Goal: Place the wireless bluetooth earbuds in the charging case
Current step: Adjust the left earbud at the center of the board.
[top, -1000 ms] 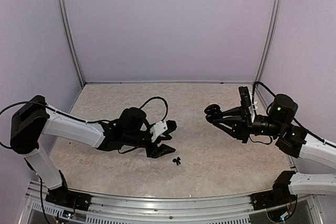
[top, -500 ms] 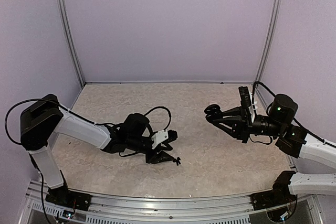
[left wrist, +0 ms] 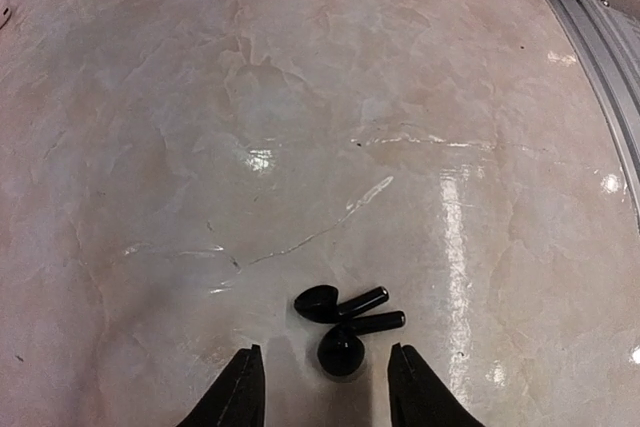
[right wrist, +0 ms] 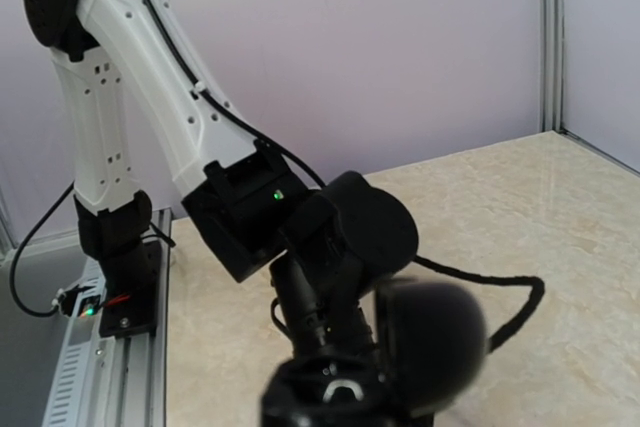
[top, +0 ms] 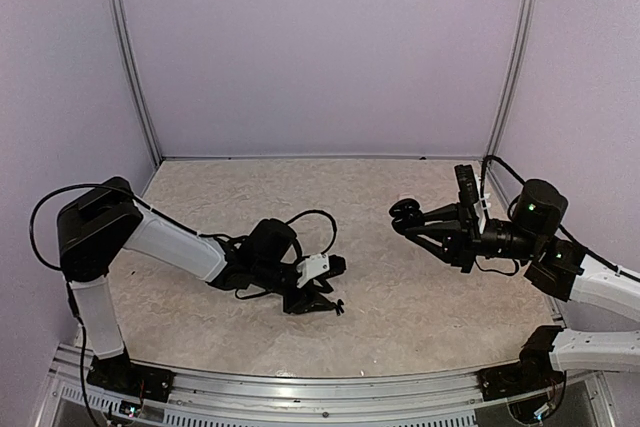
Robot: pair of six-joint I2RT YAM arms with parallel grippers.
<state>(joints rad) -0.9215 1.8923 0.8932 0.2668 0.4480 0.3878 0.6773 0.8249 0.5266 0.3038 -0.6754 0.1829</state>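
Note:
Two glossy black earbuds (left wrist: 342, 322) lie touching each other on the marble tabletop, stems pointing right; in the top view the earbuds (top: 338, 307) sit near the front centre. My left gripper (left wrist: 324, 355) is low over the table and open. Its fingertips (left wrist: 245, 377) flank the nearer bud with a gap on each side. My right gripper (top: 410, 217) hovers above the table at the right, shut on the round black charging case (top: 404, 211). In the right wrist view the charging case (right wrist: 430, 347) is a blurred dark shape with its lid raised; the fingers there are hidden.
An aluminium rail (left wrist: 600, 37) runs along the table's near edge, close to the earbuds. Purple walls enclose the back and sides. The left arm (right wrist: 130, 77) and its cable (right wrist: 500, 292) fill the right wrist view. Bare marble (top: 380, 277) lies between the two grippers.
My left arm has reached forward and down to the earbuds, and its jaws have narrowed around them. The right arm and the case have stayed still.

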